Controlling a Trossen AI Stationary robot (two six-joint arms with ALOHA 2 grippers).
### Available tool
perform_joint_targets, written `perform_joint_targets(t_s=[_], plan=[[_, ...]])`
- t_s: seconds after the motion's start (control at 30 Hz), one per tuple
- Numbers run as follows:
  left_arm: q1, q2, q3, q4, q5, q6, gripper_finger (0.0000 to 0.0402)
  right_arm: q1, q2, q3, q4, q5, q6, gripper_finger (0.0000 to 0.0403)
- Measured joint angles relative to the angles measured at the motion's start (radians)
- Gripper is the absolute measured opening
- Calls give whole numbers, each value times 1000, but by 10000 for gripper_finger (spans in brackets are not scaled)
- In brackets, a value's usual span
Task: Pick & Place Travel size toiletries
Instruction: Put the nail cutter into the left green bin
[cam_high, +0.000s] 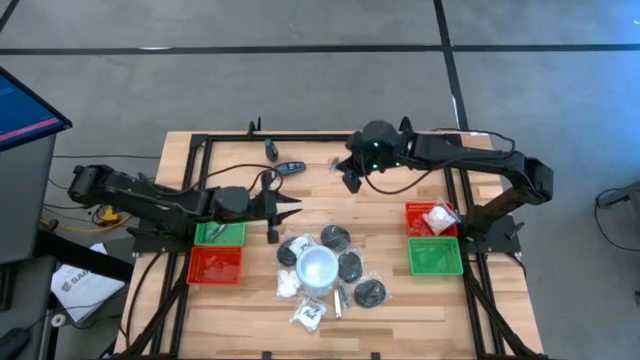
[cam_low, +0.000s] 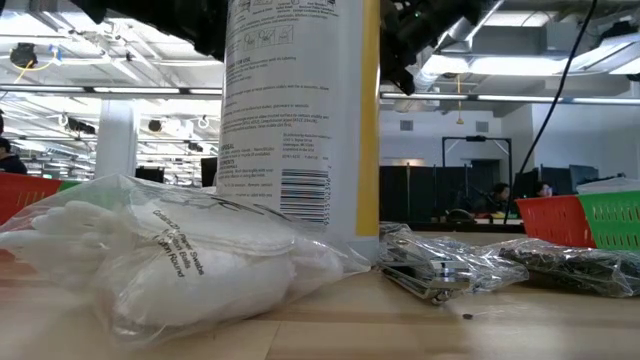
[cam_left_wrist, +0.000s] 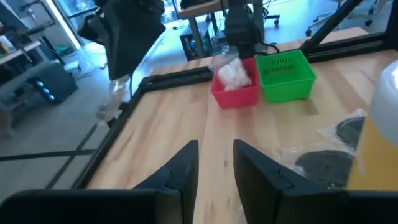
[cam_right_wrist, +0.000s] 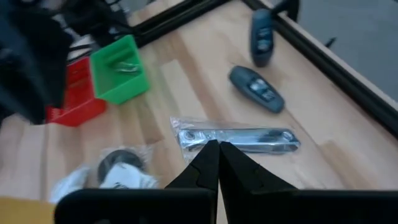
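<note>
White bottle (cam_low: 300, 110) w/ barcode, fine print; wrapped pads (cam_low: 160, 260): "Round".

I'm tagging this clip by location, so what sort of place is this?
Probably a robotics lab or open workshop hall: a black-framed wooden table on bare concrete floor, exposed ceiling lights, and desks with monitors behind.

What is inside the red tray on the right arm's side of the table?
The red tray holds a white piece in a clear wrapper, also seen in the left wrist view. Anything underneath that packet is covered. The green tray beside it looks empty.
</note>
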Motion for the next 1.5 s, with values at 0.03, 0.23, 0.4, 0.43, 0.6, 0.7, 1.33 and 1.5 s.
perform_joint_targets(t_s=[0.03, 0.23, 0.4, 0.43, 0.6, 0.7, 1.33, 1.5], plan=[[6, 4, 0, 4, 0, 2, 92, 7, 0, 0, 4, -5, -2, 0], [57, 33, -1, 20, -5, 3, 92, 41, 0, 0, 36, -24, -17, 0], [90, 69, -1, 95, -5, 4, 92, 56, 0, 0, 55, -49, -23, 0], [95, 76, -1, 107, -4, 7, 92, 58, 0, 0, 55, -49, -25, 0], [99, 106, -1, 151, -4, 86, 92, 65, 0, 0, 55, -58, -25, 0], [99, 127, -1, 201, -3, 110, 92, 67, 0, 0, 58, -68, -28, 0], [106, 163, -1, 317, -5, 165, 210, 109, 0, 0, 119, -122, -44, 0], [106, 163, -1, 355, -4, 165, 226, 122, 0, 0, 134, -124, -46, 0]])
